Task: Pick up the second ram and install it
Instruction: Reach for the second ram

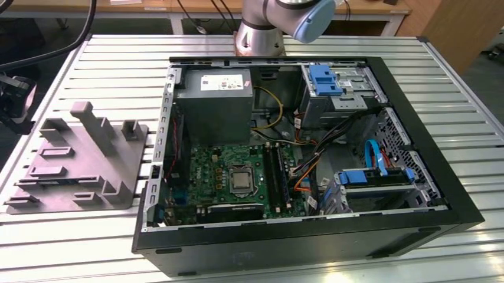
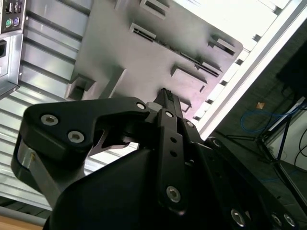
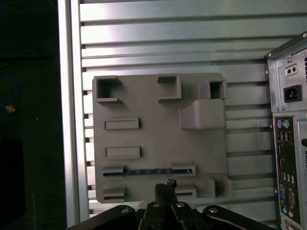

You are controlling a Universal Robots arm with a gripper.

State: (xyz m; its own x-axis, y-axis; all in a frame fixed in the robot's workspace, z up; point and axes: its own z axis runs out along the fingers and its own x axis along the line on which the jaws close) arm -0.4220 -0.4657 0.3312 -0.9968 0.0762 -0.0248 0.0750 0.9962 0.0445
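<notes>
Your gripper (image 3: pixel 165 185), fingers pressed together, hangs over the grey fixture (image 3: pixel 153 105) at the exterior view's left, second ram (image 3: pixel 153 171) slotted there.

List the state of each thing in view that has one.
second ram, seated in the long slot of the grey fixture, not gripped.
gripper, shut, holding nothing.
grey fixture, lying flat, holding the ram.
computer case, lying on its side, side panel off.
</notes>
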